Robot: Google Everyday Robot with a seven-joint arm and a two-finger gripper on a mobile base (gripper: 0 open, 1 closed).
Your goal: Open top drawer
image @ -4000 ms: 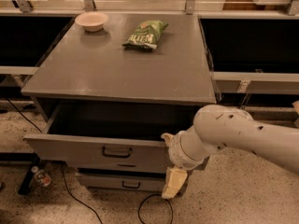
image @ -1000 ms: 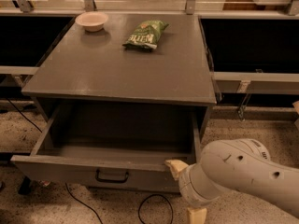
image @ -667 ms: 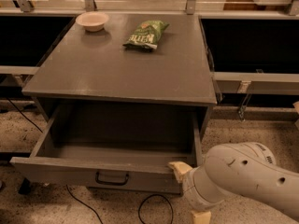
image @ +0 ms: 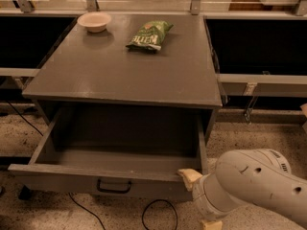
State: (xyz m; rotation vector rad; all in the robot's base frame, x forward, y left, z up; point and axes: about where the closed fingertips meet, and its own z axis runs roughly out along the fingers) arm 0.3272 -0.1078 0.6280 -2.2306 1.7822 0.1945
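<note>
Note far greater extension of top drawer than four seconds ago, wide open beneath cabinet top; treat task as essentially complete, with gripper at drawer's right front corner, fully open.

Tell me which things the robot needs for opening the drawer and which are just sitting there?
For the job: wide grey wooden top drawer, pulled out; its small black bar handle; white robot arm's end effector, at the drawer front's right end.
Just lying about: small cream round bowl and green crinkly snack bag, both on the grey cabinet top.
</note>
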